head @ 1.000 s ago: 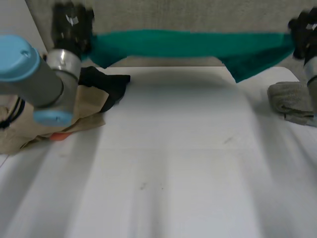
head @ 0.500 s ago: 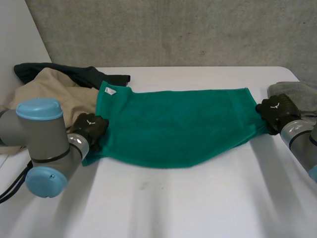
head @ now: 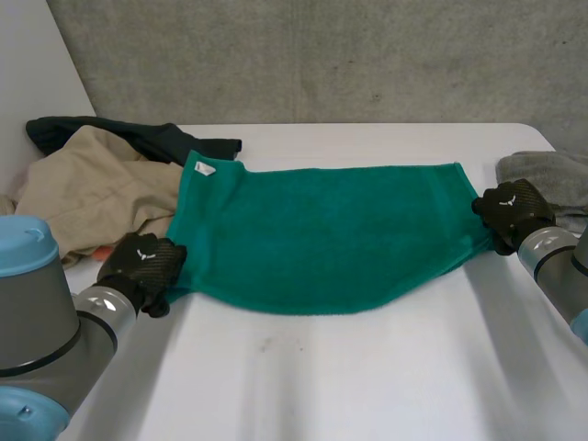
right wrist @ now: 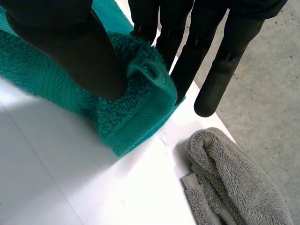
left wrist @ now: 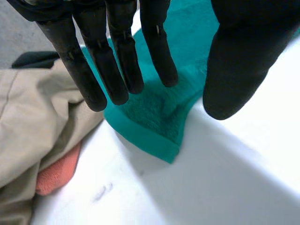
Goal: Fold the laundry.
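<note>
A green towel (head: 331, 234) lies spread flat across the far half of the white table (head: 322, 377), a white tag at its far left corner. My left hand (head: 142, 262) hovers at the towel's near left corner (left wrist: 157, 126), open, with straight fingers (left wrist: 117, 65) and the thumb apart, holding nothing. My right hand (head: 510, 211) is at the towel's right edge. There its thumb (right wrist: 70, 42) pinches a bunched corner of the towel (right wrist: 136, 110) against the fingers.
A beige garment (head: 92, 193) and a dark one (head: 138, 138) are heaped at the far left, with an orange cloth (left wrist: 58, 171) under the beige. A grey towel (head: 551, 179) lies bunched at the far right, close beside my right hand.
The towel hung stretched in the air between both hands; it now lies flat on the table. My left hand has let go of its corner and drawn back towards the near left.
</note>
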`<move>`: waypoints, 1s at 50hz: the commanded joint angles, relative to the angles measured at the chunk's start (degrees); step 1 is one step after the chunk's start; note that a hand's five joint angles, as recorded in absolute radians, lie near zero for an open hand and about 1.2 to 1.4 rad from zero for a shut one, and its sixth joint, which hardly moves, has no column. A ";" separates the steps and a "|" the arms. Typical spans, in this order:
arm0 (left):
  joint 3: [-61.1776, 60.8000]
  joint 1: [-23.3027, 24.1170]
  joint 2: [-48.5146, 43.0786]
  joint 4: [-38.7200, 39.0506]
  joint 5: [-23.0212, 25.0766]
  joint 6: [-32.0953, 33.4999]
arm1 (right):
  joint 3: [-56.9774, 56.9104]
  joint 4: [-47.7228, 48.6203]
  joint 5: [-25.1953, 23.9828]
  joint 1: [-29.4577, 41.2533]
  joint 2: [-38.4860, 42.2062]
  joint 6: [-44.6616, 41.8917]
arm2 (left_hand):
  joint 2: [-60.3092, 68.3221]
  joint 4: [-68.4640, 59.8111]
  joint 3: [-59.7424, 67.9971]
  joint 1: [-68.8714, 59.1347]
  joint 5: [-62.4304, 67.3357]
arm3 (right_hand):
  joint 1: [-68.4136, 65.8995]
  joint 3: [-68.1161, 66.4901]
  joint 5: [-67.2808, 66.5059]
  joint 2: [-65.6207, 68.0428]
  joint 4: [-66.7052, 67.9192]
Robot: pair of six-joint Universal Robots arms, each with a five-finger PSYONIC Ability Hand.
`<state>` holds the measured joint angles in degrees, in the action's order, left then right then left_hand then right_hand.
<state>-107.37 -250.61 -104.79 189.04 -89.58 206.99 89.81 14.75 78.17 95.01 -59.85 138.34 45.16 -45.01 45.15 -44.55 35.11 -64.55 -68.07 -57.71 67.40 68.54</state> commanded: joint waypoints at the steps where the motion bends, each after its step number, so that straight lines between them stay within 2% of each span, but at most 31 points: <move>1: 4.79 -2.95 -9.10 2.30 2.74 0.25 | 0.37 0.02 -0.13 0.09 0.17 -0.09 | -4.31 4.17 -4.30 3.70 -4.27 | -15.45 -11.93 -12.29 12.60 11.46; 17: 17.54 -3.22 -18.60 2.39 3.36 0.34 | 0.89 -0.07 -0.30 0.17 1.05 -0.35 | -7.86 7.72 -7.86 7.25 -7.82 | -15.45 -11.93 -12.29 12.60 11.46; 30: 24.23 -3.22 -23.44 1.69 3.36 0.69 | 1.16 0.02 0.05 0.26 2.54 -4.31 | -6.85 6.71 -6.84 6.24 -6.81 | -15.45 -11.93 -12.29 12.60 11.46; 35: 25.11 -3.22 -24.14 1.95 3.36 3.76 | 1.07 0.02 0.05 0.26 2.90 -4.31 | -5.17 5.03 -5.17 4.57 -5.13 | -15.45 -11.93 -12.29 12.60 11.46; 38: 25.28 -3.39 -24.67 2.04 3.45 5.26 | 0.98 0.02 0.05 0.26 2.90 -4.31 | 0.02 -0.16 0.02 -0.63 0.06 | -15.45 -11.93 -12.29 12.60 11.46; 41: 25.81 -3.30 -25.02 2.04 3.45 5.70 | 0.98 0.02 0.14 0.26 2.90 -4.31 | 17.32 -17.46 17.32 -17.93 17.36 | -15.45 -11.93 -12.29 12.60 11.46; 43: 25.64 -3.04 -24.93 1.95 3.36 5.61 | 0.98 -0.07 0.31 0.26 2.81 -4.31 | 34.74 -34.88 34.74 -35.35 34.78 | -15.45 -11.93 -12.29 12.60 11.46; 47: 24.49 -2.60 -22.66 0.81 3.01 4.82 | 0.89 -0.77 0.31 -0.18 1.93 -4.31 | 34.84 -34.99 34.85 -35.45 34.89 | -15.45 -11.93 -12.29 12.60 11.46; 50: 20.91 -2.51 -16.09 -2.34 3.18 3.08 | 1.16 -2.53 0.31 -0.18 0.79 -4.48 | 34.84 -34.99 34.85 -35.45 34.89 | -15.45 -11.93 -12.29 12.60 11.46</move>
<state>-82.26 -253.55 -128.49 190.44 -86.37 212.38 90.76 14.29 78.45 95.10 -57.51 134.02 68.01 -68.53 68.15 -65.51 55.62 -64.55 -68.07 -57.71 67.40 68.54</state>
